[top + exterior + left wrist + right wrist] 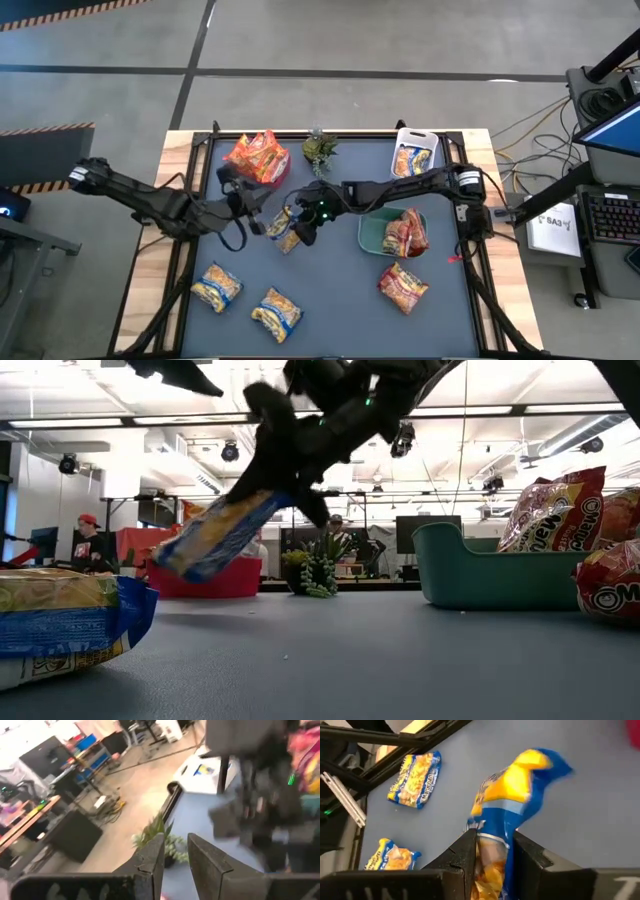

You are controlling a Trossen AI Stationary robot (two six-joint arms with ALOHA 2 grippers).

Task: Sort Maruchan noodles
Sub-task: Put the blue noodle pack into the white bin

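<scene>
One yellow-and-blue noodle packet (512,815) clamped in right gripper (492,845), long axis slanting downward

Bright, even ceiling-strip light w/ soft shadows; left wrist view motion-blurred, held packet (512,815) blurred too.

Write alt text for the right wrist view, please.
The right gripper holds a yellow and blue noodle packet between its fingers, above the grey table. Two more yellow packets lie flat on the table farther away.

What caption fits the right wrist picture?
Right gripper lifts a yellow-and-blue noodle packet above two matching packets.
</scene>
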